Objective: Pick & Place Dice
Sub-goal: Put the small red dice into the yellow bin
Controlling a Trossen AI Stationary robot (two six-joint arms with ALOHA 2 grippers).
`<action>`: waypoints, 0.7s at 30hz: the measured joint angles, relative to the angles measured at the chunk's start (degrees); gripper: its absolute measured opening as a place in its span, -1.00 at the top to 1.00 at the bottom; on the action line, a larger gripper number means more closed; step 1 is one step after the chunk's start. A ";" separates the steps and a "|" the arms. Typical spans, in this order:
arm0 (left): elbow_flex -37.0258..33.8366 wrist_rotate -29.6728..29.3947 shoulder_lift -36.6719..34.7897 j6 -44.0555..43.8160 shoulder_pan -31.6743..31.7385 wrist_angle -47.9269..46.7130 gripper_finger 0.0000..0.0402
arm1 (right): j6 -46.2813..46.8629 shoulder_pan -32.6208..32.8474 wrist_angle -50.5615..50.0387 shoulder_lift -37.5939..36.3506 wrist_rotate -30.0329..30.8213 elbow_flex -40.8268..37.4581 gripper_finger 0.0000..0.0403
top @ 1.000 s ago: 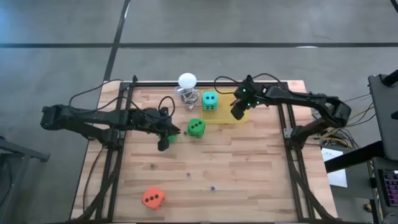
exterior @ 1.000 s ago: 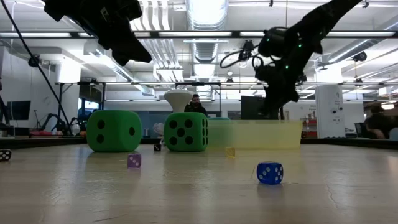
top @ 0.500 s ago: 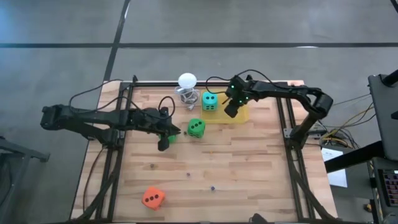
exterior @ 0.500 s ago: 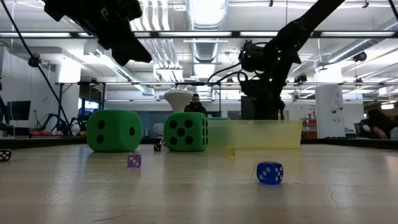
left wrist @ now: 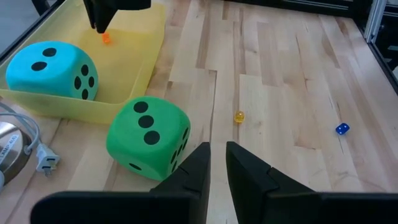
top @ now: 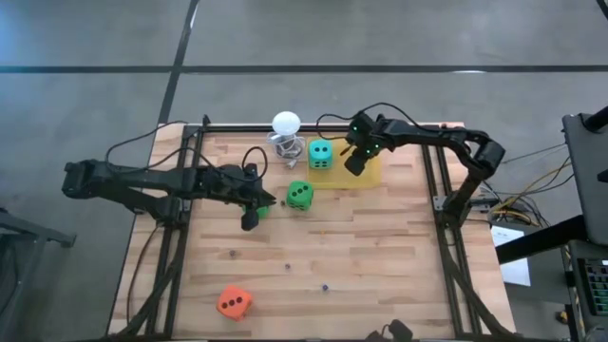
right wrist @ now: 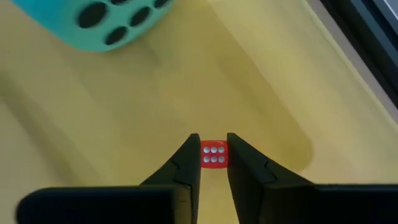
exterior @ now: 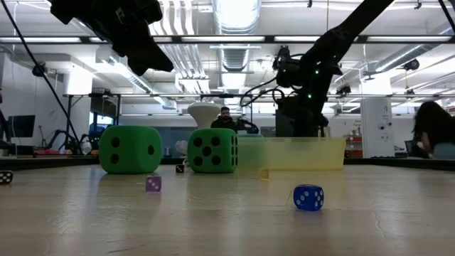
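Tray (top: 372,177): at our table's (top: 380,266) far edge, right of the ball stand (top: 285,144).
Die in tray (top: 321,155): at its left end.

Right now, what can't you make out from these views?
- Second green die: high view, mostly covered by the left hand; pips unreadable.
- Teal die: mostly hidden in the low view, apparently behind the green die and yellow tray.
- Tiny red die in the right hand: too small to see in the high view; whether it touches the tray is unclear.
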 joint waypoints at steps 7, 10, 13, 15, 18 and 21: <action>0.00 0.00 0.00 0.06 0.00 -0.02 0.71 | 2.45 -1.60 0.01 -0.02 -0.29 -0.62 0.29; 0.01 0.00 0.00 0.24 0.01 -0.02 0.71 | 1.91 -1.93 0.86 -0.02 -5.39 -0.63 0.18; 0.00 -0.02 0.00 1.03 0.02 -0.02 0.71 | 1.89 -1.78 0.30 -0.04 -4.15 -0.09 0.13; 0.00 -0.02 0.00 1.11 0.02 -0.02 0.71 | 1.31 -1.79 -0.70 -0.07 -1.85 -0.04 0.12; 0.00 -0.01 0.00 1.11 0.02 -0.19 0.71 | 1.87 -1.92 -0.95 -0.07 0.40 -0.06 0.13; 0.02 -0.02 0.00 1.09 0.02 -0.43 0.71 | 0.21 -1.31 -1.82 -0.09 -0.02 -0.07 0.16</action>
